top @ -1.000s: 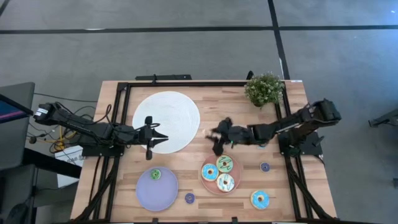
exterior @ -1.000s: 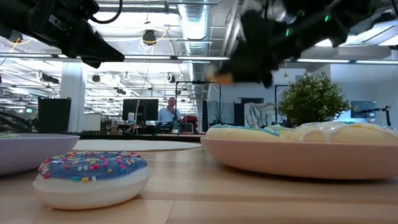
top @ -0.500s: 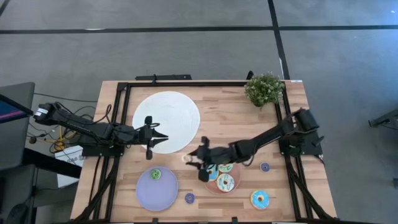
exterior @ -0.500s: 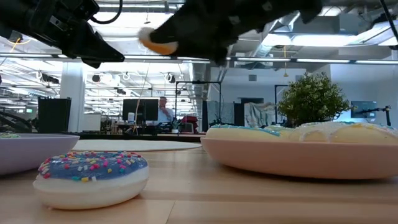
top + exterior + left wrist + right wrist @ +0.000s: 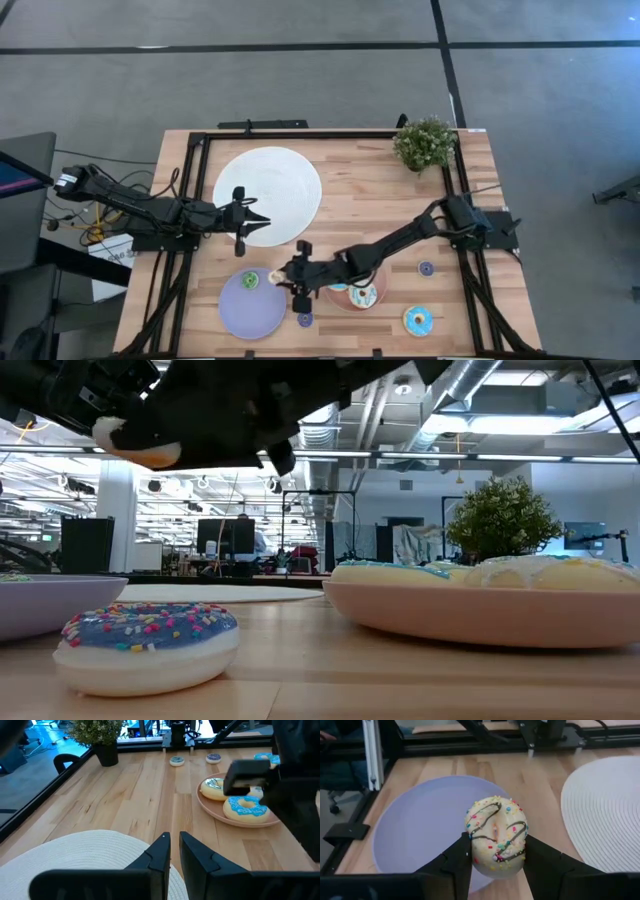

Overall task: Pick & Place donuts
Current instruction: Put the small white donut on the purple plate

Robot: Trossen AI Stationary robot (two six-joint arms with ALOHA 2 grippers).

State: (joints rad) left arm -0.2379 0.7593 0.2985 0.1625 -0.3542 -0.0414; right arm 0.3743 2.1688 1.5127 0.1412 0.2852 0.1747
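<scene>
Carried leftward, right hand [image 5: 494, 855] grips cream donut [image 5: 495, 836] above lilac plate [image 5: 420, 820].

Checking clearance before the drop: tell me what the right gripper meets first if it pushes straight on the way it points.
Probably the lilac plate: the right gripper, shut on the cream donut, points down at it. How high it hangs above the plate is unclear.

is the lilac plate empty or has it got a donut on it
Not empty: the lilac plate holds one small green donut near its far rim.

The right gripper [image 5: 280, 277], gripping a cream donut [image 5: 496, 836], has swung from mid-table to the lilac plate's [image 5: 240, 312] edge.
</scene>
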